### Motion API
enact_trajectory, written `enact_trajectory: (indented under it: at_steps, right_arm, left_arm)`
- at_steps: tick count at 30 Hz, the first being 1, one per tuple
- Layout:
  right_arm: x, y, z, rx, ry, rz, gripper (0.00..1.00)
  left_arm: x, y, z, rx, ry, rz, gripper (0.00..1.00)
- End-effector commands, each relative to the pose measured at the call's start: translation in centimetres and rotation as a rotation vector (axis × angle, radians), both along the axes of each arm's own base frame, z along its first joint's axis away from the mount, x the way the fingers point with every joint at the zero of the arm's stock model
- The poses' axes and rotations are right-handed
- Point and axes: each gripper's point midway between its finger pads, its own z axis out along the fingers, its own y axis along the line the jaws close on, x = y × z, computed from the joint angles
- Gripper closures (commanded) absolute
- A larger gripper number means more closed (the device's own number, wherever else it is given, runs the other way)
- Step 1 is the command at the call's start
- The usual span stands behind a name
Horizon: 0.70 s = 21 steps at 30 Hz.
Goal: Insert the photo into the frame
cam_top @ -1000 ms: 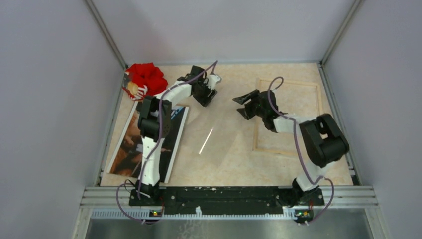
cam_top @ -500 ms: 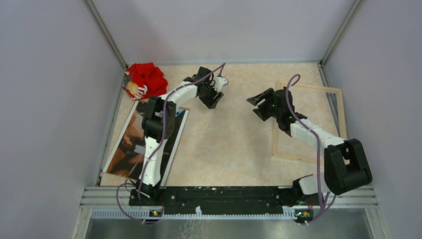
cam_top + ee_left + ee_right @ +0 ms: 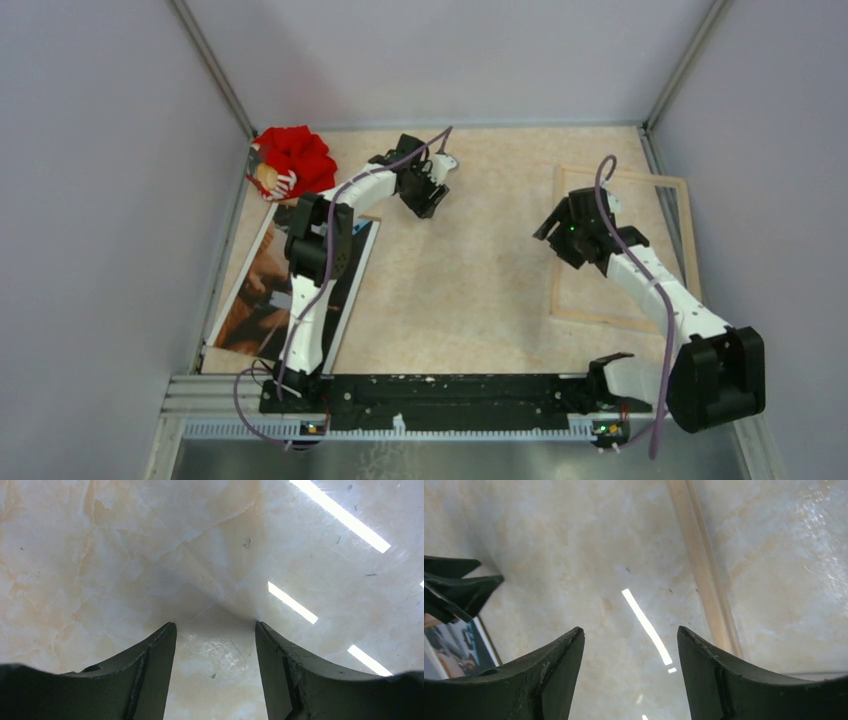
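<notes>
The right claw [image 3: 552, 226] hangs released and empty, its jaws spread just above the left rail of the frame [image 3: 620, 178], which lies flat at the centre right of the overhead view. The left claw [image 3: 432, 196] is also released and empty, over bare table [image 3: 460, 290] at upper centre. The photo [image 3: 255, 290] lies face up at lower left, well apart from the frame.

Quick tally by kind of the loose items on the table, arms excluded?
Photo: 1
Frame: 1
Red cloth: 1
Total: 3
</notes>
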Motion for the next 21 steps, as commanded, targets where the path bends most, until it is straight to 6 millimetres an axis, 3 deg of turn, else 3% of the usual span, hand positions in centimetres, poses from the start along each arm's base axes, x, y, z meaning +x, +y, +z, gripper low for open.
enact_trajectory:
  at_steps: [1, 7, 11, 17, 21]
  right_arm:
    - [-3.5, -0.3, -1.0, -0.059, 0.097, 0.057, 0.31]
    - [-7.2, 1.9, -3.5, -0.132, 0.201, 0.137, 0.31]
    - [-9.1, 2.7, -4.3, -0.193, 0.227, 0.165, 0.30]
    - [-8.2, 2.9, -5.6, -0.232, 0.227, 0.159, 0.30]
    - [-7.0, 2.6, -6.5, -0.293, 0.245, 0.153, 0.29]
  left_arm:
    - [-6.9, 1.2, -7.1, 0.076, 0.300, -0.015, 0.35]
    - [-6.9, 1.2, -7.1, 0.078, 0.305, -0.016, 0.35]
    - [-6.1, 2.0, -5.8, 0.087, 0.275, -0.003, 0.35]
    - [-4.0, 4.2, -0.9, 0.042, 0.204, 0.057, 0.33]
    - [-4.6, 5.3, -0.4, 0.055, 0.193, 0.075, 0.32]
